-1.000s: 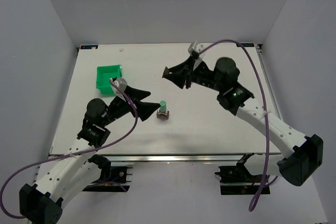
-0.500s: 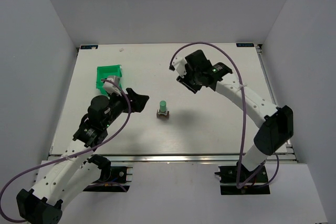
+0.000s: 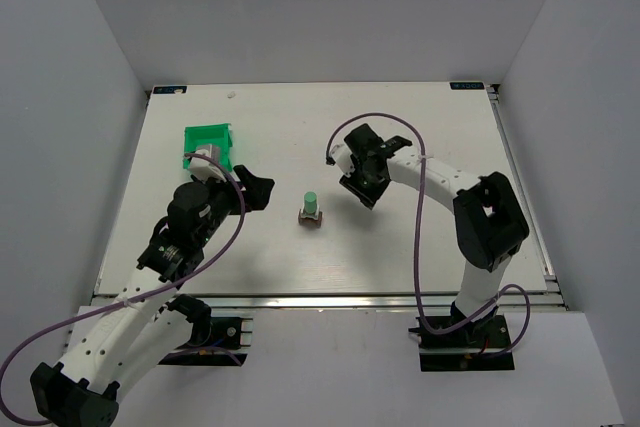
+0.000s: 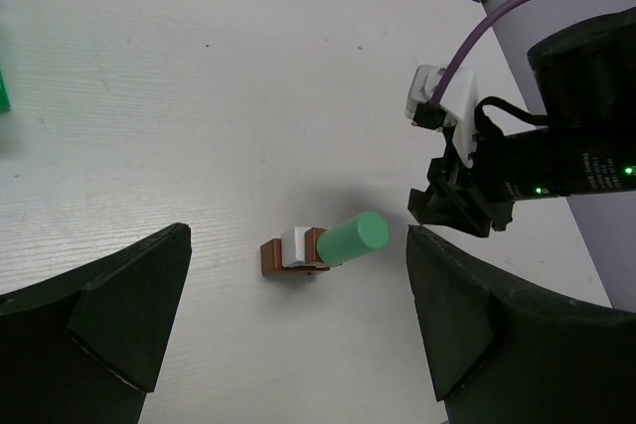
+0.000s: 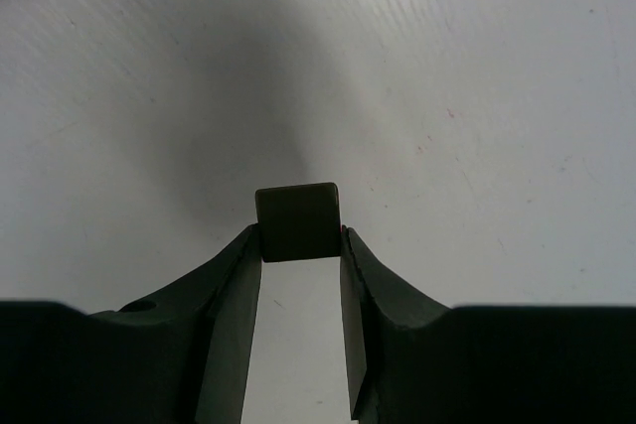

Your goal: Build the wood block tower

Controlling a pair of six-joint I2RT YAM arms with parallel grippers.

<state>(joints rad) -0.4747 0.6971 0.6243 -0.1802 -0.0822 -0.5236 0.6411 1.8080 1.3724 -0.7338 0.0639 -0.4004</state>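
Note:
The wood block tower [image 3: 311, 210] stands mid-table: a brown base, a whitish block and a green cylinder on top. In the left wrist view the tower [image 4: 316, 245] lies between and beyond my open fingers. My left gripper [image 3: 256, 190] is open and empty, a short way left of the tower. My right gripper [image 3: 361, 191] hangs low just right of the tower. It is shut on a small dark square block [image 5: 296, 221], held at the fingertips [image 5: 348, 245] just above the table. The right gripper also shows in the left wrist view [image 4: 459, 208].
A green plastic bin [image 3: 208, 145] stands at the back left, behind my left gripper. The white table top [image 3: 420, 247] ends at a metal rail along the near edge. Purple cables loop over both arms.
My right arm has swung down, bringing its gripper low beside the tower. My left gripper has drawn back left, away from the tower.

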